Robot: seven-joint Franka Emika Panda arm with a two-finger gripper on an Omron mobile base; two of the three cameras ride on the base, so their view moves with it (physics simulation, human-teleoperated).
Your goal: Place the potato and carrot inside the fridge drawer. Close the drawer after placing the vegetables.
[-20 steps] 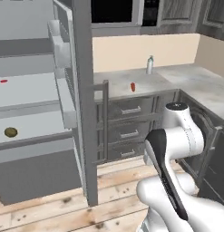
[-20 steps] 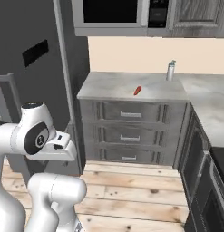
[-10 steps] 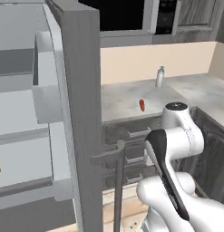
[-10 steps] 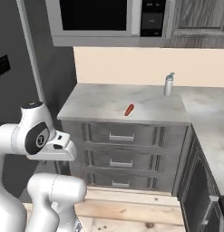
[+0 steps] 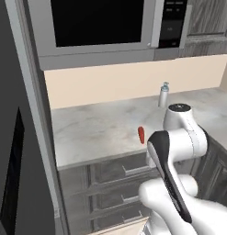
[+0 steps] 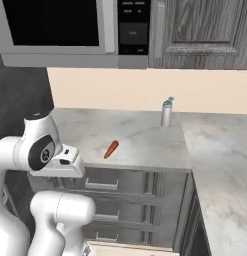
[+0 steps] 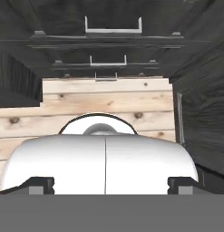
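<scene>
The carrot (image 5: 141,134), a small red-orange tapered stick, lies on the grey marble counter (image 5: 96,128) near its front edge; the right base view has the carrot (image 6: 111,149) just right of my arm's wrist. My gripper (image 7: 111,183) points down toward the wooden floor, its two dark fingertips (image 7: 41,183) wide apart, open with nothing held. The fridge (image 5: 23,137) stands as a dark-grey wall along the left of the left base view. The potato and the fridge drawer are out of view.
A grey bottle (image 5: 164,95) (image 6: 166,112) stands at the back of the counter. A microwave (image 5: 96,27) hangs above it. Dark counter drawers (image 6: 130,187) (image 7: 113,27) sit below the top. The counter turns a corner to the right (image 6: 220,165).
The whole picture has shifted: the base has driven from the open fridge toward the counter, so the fridge's inside has left the views and the carrot looms nearer. The gripper stays open.
</scene>
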